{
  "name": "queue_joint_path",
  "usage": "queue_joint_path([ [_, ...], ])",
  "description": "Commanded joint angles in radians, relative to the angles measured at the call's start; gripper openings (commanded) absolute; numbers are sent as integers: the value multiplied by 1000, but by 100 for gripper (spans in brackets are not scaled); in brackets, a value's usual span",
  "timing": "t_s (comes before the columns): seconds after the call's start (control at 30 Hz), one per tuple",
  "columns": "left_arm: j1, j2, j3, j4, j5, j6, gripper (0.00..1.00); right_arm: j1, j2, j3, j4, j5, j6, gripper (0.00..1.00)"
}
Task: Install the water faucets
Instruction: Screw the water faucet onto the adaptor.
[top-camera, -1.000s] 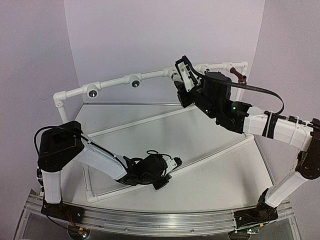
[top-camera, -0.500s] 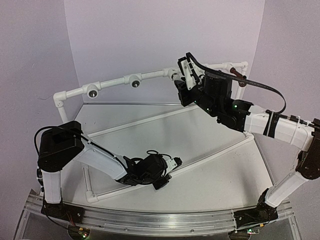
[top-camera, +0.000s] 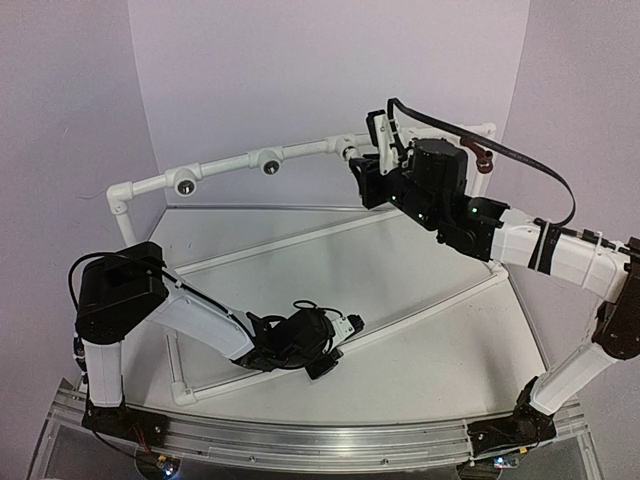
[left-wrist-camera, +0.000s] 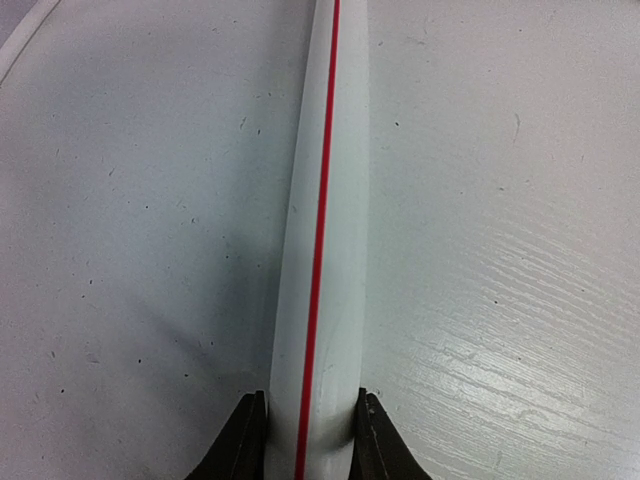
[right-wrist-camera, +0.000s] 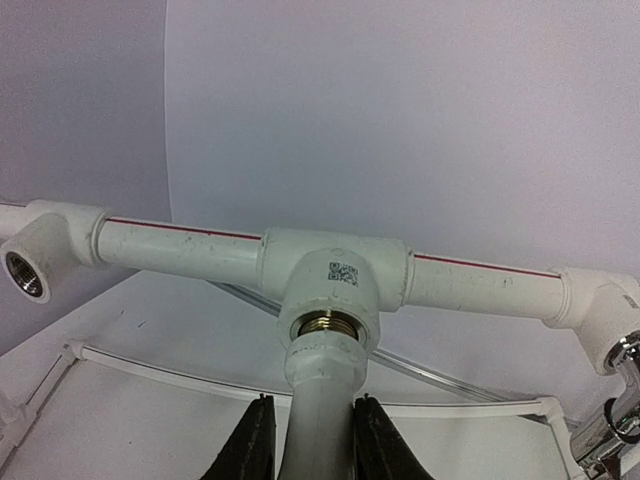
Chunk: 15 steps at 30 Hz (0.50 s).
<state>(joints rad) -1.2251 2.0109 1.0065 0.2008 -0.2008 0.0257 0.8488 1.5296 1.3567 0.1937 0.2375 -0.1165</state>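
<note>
Up at the rail, the right gripper (right-wrist-camera: 310, 440) is clenched on the white plastic faucet (right-wrist-camera: 322, 395), fingers pressed to either side of its body. The faucet's end meets the brass-threaded mouth of the tee socket (right-wrist-camera: 335, 280), apparently for screwing in. Lower down, the left gripper (left-wrist-camera: 310, 440) clamps the red-striped pipe (left-wrist-camera: 325, 200) lying on the table (left-wrist-camera: 500, 250), likely steadying the frame. A dark red-brown faucet (top-camera: 480, 155) sits at the rail's right end.

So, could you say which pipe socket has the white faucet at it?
The middle tee with the printed code, where the right gripper holds the white faucet; the socket left of it is empty.
</note>
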Motion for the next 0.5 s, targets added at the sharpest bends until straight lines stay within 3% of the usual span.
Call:
queue_joint_path([
  [0.0,-32,138,-88,-288,51,-185,0,-46,-22,58,104,11,105,0],
  [0.47,-32,137,-88,-289,51,-185,0,-63,-12,39,114,-10,243,0],
])
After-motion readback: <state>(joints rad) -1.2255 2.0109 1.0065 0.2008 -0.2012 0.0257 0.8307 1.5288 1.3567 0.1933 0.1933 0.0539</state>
